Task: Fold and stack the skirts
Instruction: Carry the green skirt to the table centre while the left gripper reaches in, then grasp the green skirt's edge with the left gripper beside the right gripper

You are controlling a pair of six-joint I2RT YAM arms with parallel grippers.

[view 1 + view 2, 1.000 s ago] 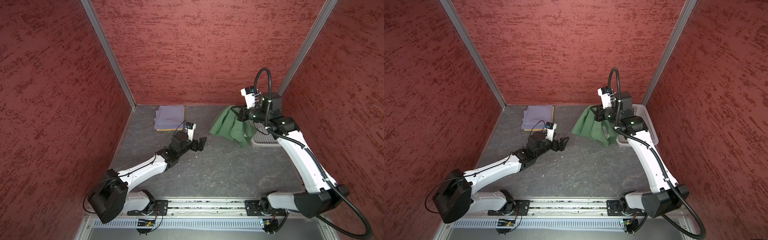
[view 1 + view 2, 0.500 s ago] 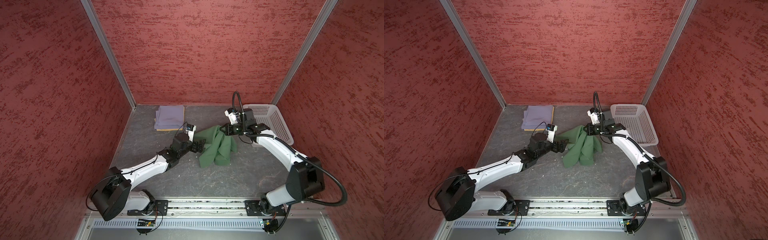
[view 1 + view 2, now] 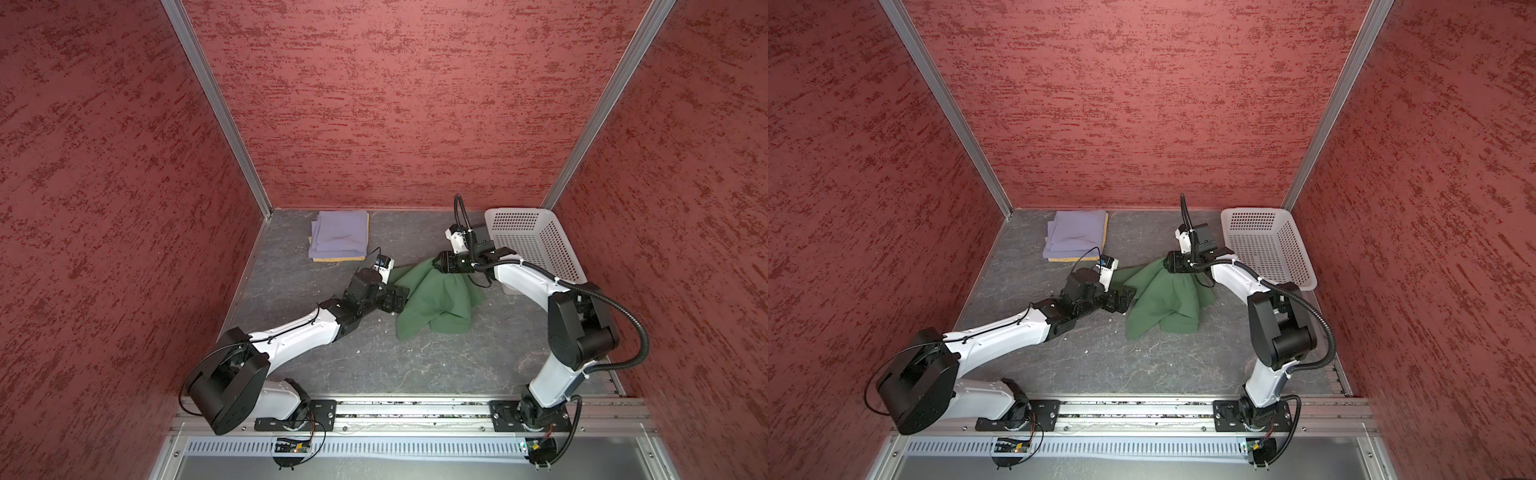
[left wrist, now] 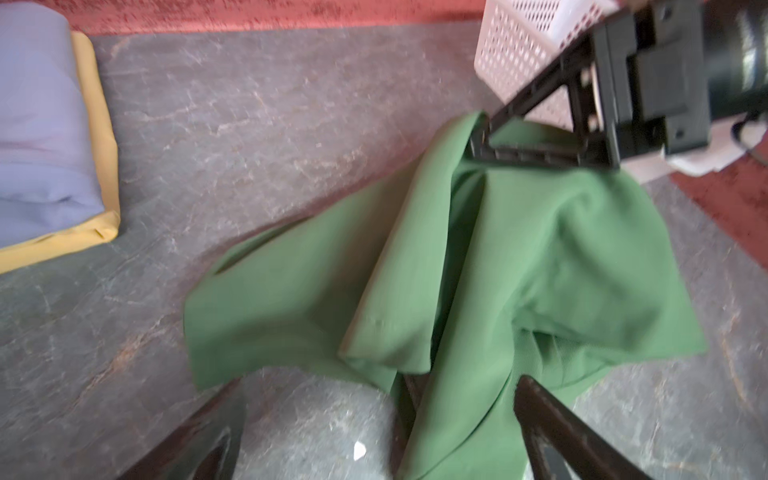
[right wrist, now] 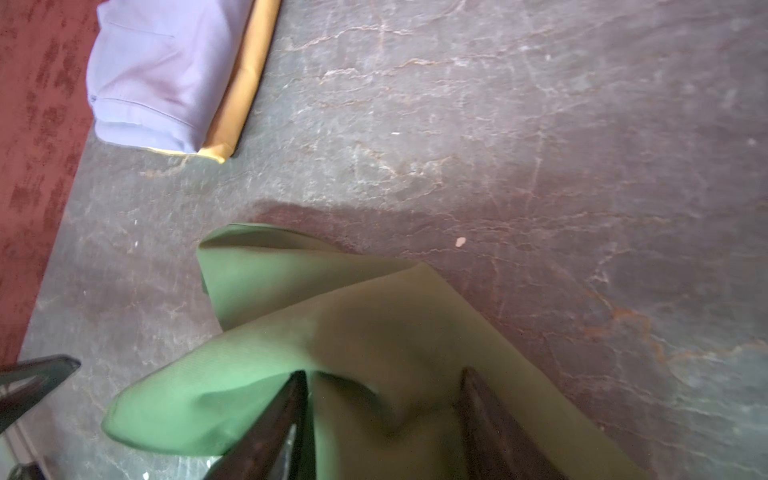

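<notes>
The green skirt [image 3: 436,299] lies crumpled just beside the white basket [image 3: 515,211], rising to a peak at the right gripper [image 3: 438,264], whose jaws stand parted with cloth loose between them (released, not pinched). The left gripper [image 3: 399,299], spread wide and grasping nothing, sits at the skirt's edge away from the basket. Well apart from the basket, the folded lavender skirt [image 3: 338,237] rests on the mustard skirt [image 3: 336,259].

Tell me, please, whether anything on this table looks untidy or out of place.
The green skirt stands out: it lies crumpled and unfolded in the middle of the table, apart from the neat pile in the far left corner, where the folded lavender skirt rests on the yellow skirt.
</notes>
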